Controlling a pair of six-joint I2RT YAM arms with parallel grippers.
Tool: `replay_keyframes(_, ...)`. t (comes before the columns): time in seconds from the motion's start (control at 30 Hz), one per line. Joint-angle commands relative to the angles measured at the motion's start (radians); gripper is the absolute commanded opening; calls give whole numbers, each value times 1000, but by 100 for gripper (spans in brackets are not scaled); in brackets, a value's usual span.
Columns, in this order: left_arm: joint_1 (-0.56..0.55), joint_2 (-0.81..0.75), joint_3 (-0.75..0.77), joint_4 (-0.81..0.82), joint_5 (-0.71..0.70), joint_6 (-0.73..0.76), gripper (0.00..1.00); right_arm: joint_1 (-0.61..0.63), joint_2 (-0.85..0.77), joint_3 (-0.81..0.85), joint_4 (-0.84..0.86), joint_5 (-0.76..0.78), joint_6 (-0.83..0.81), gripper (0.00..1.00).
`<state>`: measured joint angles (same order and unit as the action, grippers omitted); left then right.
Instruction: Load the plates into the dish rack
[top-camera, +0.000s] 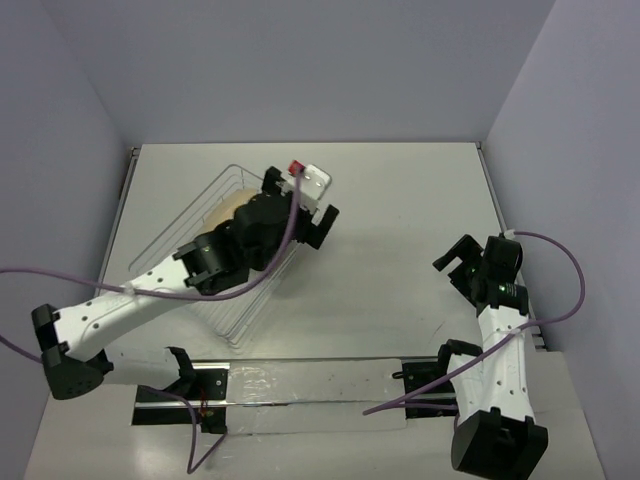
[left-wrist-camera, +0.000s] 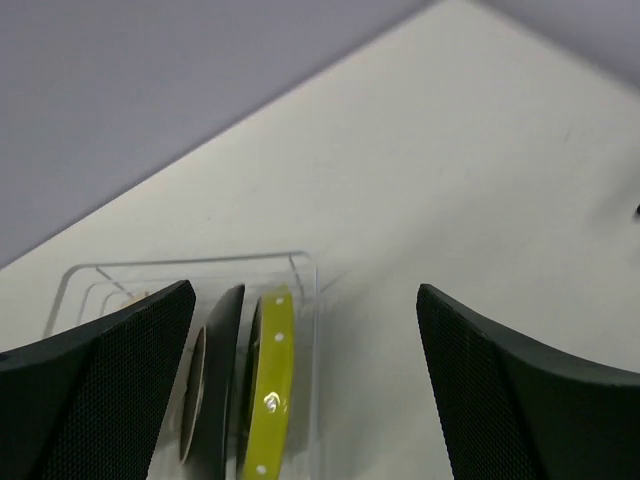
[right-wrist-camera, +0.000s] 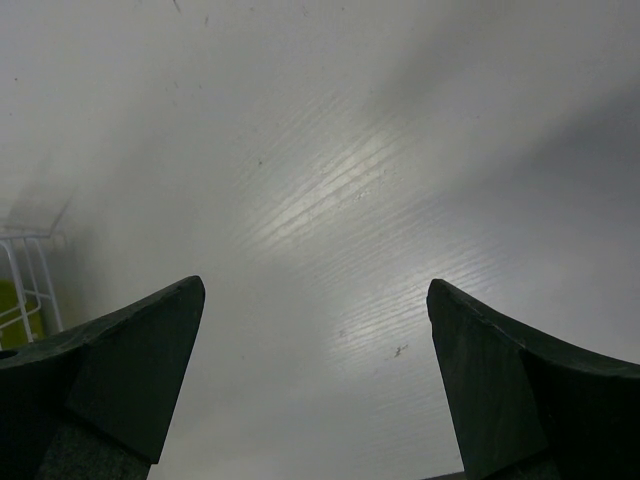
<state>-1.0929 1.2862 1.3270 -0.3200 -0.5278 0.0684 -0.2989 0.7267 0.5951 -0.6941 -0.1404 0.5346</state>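
Three plates stand on edge in the wire dish rack (left-wrist-camera: 300, 268): the cream one (left-wrist-camera: 192, 400), the dark teal one (left-wrist-camera: 222, 370) and the yellow-green dotted one (left-wrist-camera: 268, 385). My left gripper (left-wrist-camera: 305, 292) is open and empty, raised above the rack's far right corner, apart from the plates. In the top view the left gripper (top-camera: 305, 212) and arm hide most of the plates; only the cream plate (top-camera: 220, 212) shows in the rack (top-camera: 225, 305). My right gripper (top-camera: 460, 262) is open and empty over the bare table at the right, seen also in the right wrist view (right-wrist-camera: 315, 290).
The rack lies at an angle on the left half of the white table (top-camera: 400, 200). Its corner (right-wrist-camera: 25, 270) shows at the left edge of the right wrist view. Grey walls close in the back and sides. Purple cables trail from both arms.
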Motion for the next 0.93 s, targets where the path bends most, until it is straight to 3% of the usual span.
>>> replay_keyframes(0.0, 144, -77, 33, 113, -45, -239, 99, 7, -33, 50, 32, 42, -23, 100)
replay_keyframes(0.2, 576, -84, 53, -87, -30, -532, 99, 8, -63, 63, 15, 91, -13, 100)
replay_keyframes(0.27, 735, -119, 10, -148, 49, -614, 99, 8, -77, 71, 4, 121, -3, 100)
replay_keyframes(0.4, 897, -225, -99, -163, 10, -759, 99, 7, -95, 74, 4, 175, 16, 100)
replay_keyframes(0.47, 992, -305, -150, -156, 75, -793, 99, 8, -101, 77, 2, 183, 18, 100)
replay_keyframes(0.57, 1052, -355, -199, -182, 75, -835, 99, 7, -96, 83, -4, 205, 21, 100)
replay_keyframes(0.67, 1056, -354, -194, -244, 23, -867, 99, 7, -92, 81, -8, 220, 23, 100)
replay_keyframes(0.9, 1057, -367, -228, -231, 52, -880, 99, 8, -118, 65, 8, 203, 5, 100)
